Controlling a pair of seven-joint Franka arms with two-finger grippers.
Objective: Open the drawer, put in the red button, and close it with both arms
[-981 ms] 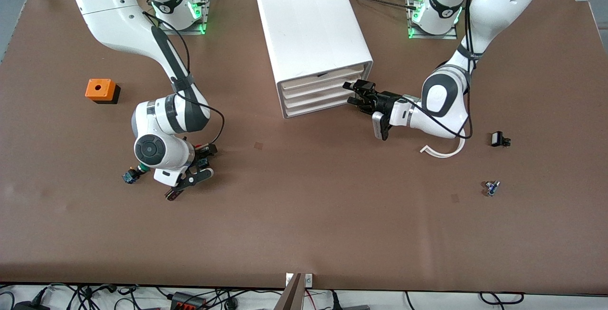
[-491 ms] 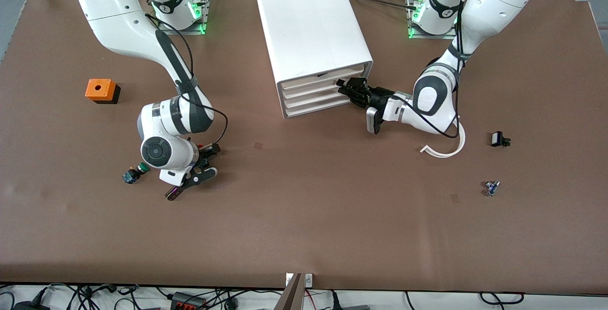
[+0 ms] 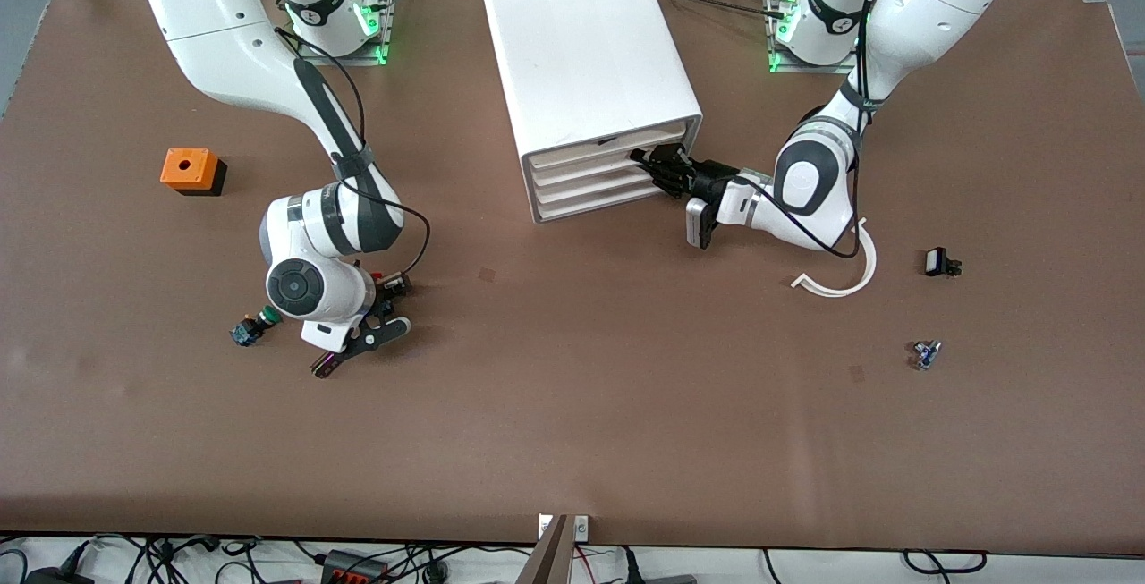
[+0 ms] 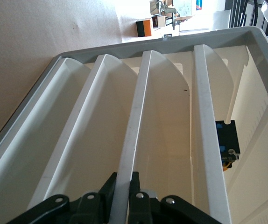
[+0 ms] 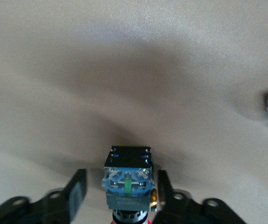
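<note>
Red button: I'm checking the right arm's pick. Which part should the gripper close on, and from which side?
Close on the red button's boxy black-and-blue body, whose flat sides suit the pads, not its round cap. The open right gripper straddles that body; approach from the cap end.

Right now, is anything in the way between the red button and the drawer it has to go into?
Yes: the drawer itself is not yet pulled out of the cabinet, so its shut front blocks entry. The left gripper is at its lip. The right gripper, open, straddles the red button on the table.
</note>
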